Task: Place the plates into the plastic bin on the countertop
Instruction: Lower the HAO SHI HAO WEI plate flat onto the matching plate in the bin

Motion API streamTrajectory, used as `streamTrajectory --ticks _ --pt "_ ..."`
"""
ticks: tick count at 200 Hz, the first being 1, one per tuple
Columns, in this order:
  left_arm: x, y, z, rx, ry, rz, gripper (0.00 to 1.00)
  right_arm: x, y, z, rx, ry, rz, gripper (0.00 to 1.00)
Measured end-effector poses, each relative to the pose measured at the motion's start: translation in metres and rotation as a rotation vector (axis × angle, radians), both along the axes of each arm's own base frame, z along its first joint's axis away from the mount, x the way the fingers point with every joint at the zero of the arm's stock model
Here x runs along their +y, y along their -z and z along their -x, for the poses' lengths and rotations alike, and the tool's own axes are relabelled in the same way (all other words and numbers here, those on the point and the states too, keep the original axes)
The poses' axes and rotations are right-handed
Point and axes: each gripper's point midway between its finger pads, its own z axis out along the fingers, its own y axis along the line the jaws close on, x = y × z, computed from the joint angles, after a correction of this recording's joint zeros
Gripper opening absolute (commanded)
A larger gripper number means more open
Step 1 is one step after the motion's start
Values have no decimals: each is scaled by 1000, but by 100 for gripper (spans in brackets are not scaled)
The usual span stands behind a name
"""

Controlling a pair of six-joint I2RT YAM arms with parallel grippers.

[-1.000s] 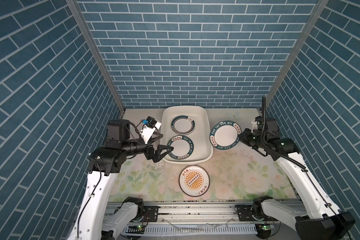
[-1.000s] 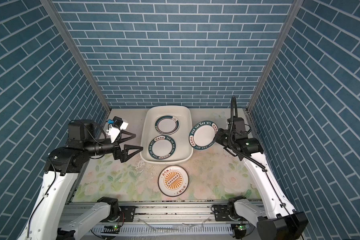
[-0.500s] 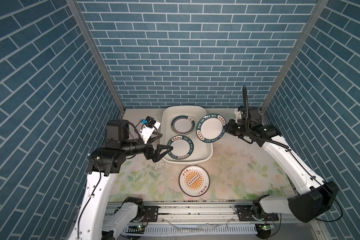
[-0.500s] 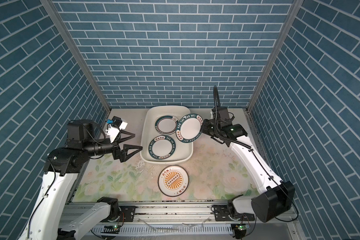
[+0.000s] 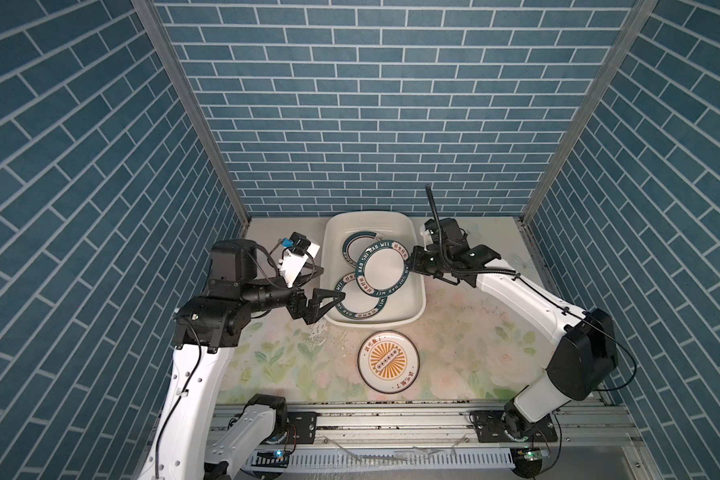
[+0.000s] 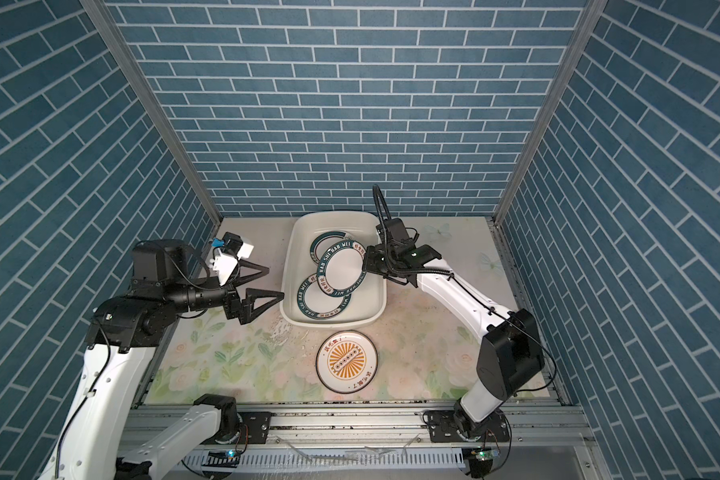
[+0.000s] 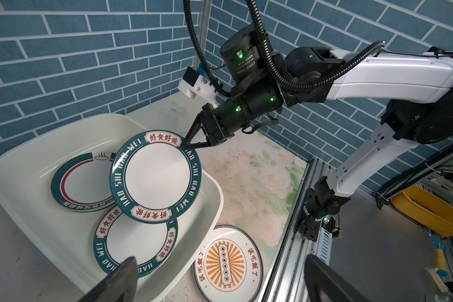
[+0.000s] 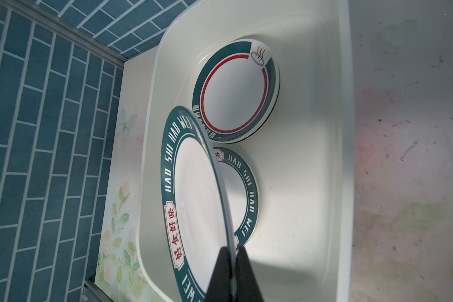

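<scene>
Right hand [image 5: 410,264] is clenched on the rim of a teal-rimmed plate [image 5: 381,270], holding it tilted over the plastic bin [image 5: 366,214]. In both top views it overlaps the 2 plates lying flat inside: an emblem plate [image 5: 355,248] at the far end & a lettered plate [image 5: 352,301] at the near end. Left hand [image 5: 333,283] hangs released, fingers wide apart, just beside the bin's left wall, while 1 sunburst plate [image 5: 388,362] lies on the desk [image 5: 454,332] just in front of the bin, apart from both hands.
</scene>
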Motion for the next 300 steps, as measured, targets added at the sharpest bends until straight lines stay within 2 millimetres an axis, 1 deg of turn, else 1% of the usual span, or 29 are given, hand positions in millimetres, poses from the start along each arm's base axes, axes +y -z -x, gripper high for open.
streamTrajectory --ticks 22,50,70,90,124,156,176,227,272,300 --pt "0 0 0 1 0 0 100 18 15 1 16 -25 -3 0" --pt "0 0 0 0 0 1 100 36 29 1 30 -49 -13 0" --pt "0 0 0 -1 0 1 100 44 35 0 37 -55 -29 0" --pt "0 0 0 0 -1 1 100 49 39 -2 38 -57 -43 0" --pt "0 0 0 -1 -1 1 100 54 48 -4 49 -58 -60 0" --pt "0 0 0 -1 -1 1 100 52 69 1 86 -60 -47 0" --pt "0 0 0 -1 -1 1 99 52 78 3 104 -64 -39 0" --pt "0 -1 0 -6 -2 1 100 58 91 2 122 -78 -45 0" --pt "0 -1 -1 -7 -2 2 100 60 109 3 169 -77 -39 0" --pt "0 -1 -1 -7 -2 2 100 59 114 2 183 -76 -40 0"
